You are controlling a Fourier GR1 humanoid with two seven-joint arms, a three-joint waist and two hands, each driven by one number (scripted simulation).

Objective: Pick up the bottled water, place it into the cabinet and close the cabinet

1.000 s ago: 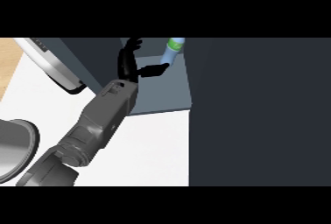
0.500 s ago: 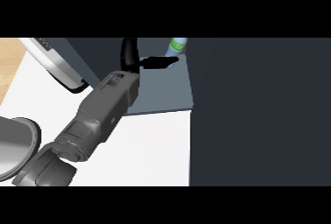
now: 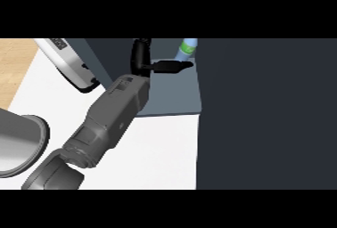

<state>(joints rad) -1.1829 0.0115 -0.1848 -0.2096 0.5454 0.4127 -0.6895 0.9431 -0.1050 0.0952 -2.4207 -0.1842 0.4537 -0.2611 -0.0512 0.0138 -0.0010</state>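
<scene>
- One robot hand [image 3: 150, 62] shows in the head view, on a grey forearm [image 3: 108, 120] that rises from the lower left; the view does not settle which side it belongs to.
- The robot hand is black. Part of it stands upright along the cabinet's left inner edge, and one straight part juts out to the right.
- It holds nothing: the fingers look straight, not curled round anything.
- The bottle [image 3: 186, 50] stands just right of the robot hand, a little above the tip of the jutting part, inside the cabinet [image 3: 174, 95]. Whether that tip touches the bottle, I cannot tell.
- The bottle is pale blue with a green band; only its lower part shows, tilted slightly.
- The cabinet's grey floor spreads below and to the right of the robot hand.
- A dark panel [image 3: 263, 116] fills the view to the right of the robot hand and the bottle.
- A white appliance [image 3: 69, 67] slants away to the left of the robot hand.
- The white bench [image 3: 158, 151] lies below the robot hand, under the forearm.
- A grey round object [image 3: 20, 144] sits far down to the left on the bench.
</scene>
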